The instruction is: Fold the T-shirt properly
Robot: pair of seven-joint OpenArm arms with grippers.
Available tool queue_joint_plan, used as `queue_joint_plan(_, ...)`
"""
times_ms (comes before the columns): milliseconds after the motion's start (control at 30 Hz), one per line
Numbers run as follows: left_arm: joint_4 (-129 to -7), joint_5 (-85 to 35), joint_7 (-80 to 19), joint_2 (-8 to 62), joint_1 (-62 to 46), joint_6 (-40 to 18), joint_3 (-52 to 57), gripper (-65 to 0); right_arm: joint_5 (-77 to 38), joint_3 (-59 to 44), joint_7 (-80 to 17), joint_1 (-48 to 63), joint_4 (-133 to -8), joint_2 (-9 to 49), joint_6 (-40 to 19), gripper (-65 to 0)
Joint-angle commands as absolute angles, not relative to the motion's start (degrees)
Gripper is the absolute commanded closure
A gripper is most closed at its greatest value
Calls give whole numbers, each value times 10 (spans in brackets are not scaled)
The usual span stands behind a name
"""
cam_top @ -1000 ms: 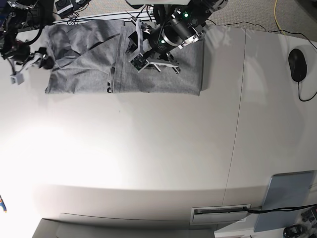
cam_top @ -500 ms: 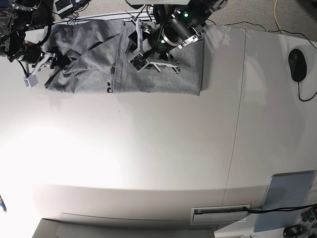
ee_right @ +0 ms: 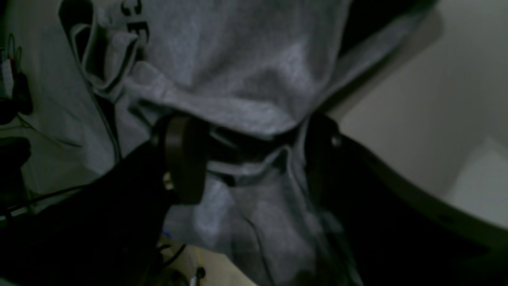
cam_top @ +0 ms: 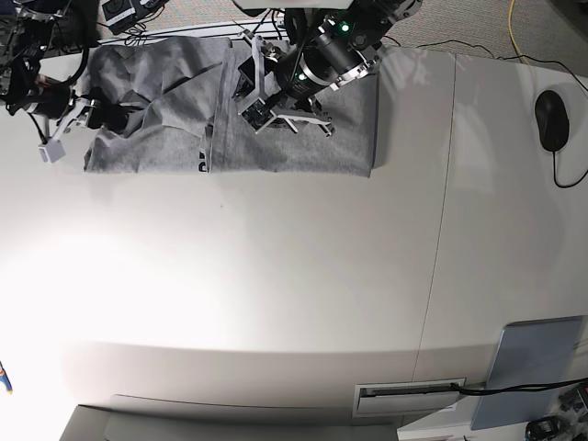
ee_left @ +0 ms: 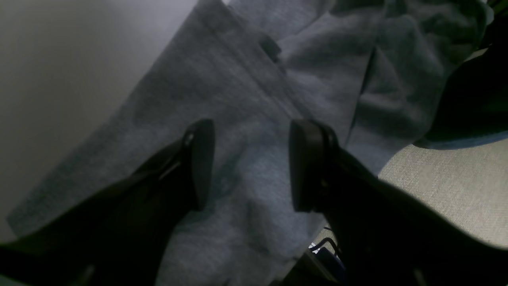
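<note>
The heather-grey T-shirt (cam_top: 340, 129) lies along the table's far edge, its right part flat and its left part rumpled. Black lettering (cam_top: 202, 163) peeks out at a fold near the front hem. My left gripper (cam_top: 253, 87) hovers over the shirt's middle. In the left wrist view it (ee_left: 250, 167) stands open above plain cloth (ee_left: 246, 91), with nothing pinched. My right gripper (cam_top: 108, 117) is at the shirt's left end. In the right wrist view it (ee_right: 252, 159) is open, with a raised fold of grey cloth (ee_right: 238, 99) lying between the wide-set jaws.
A black mouse (cam_top: 551, 119) with its cable sits at the right of the white table (cam_top: 276, 276). A grey-blue pad (cam_top: 537, 367) lies at the front right corner. Cables and carpet floor run behind the table's far edge.
My right arm has moved a little way from the shirt's left edge toward its middle. The left arm has stayed put.
</note>
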State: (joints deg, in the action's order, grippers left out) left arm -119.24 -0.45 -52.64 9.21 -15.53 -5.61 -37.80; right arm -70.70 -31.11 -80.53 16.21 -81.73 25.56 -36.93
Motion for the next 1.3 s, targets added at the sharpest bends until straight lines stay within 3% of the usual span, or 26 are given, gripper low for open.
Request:
queue_joint_plan(0, -1202, -6, -514, 88, -154, -56, -380, -311, -729, -316, -800, 160, -824, 262, -367, -365)
queue_joint_plan(733, -1202, -6, -515, 88, -156, -57, -380, -311, -658, -316, -800, 160, -824, 196, -366, -364)
queue_joint_plan(1033, -1202, -6, -517, 88, -156, -60, -380, -311, -615, -342, -798, 160, -824, 260, -330, -364)
queue_joint_plan(1267, -1202, -6, -517, 88, -156, -60, -380, -311, -589, -325, -790, 160, -824, 248, -324, -364)
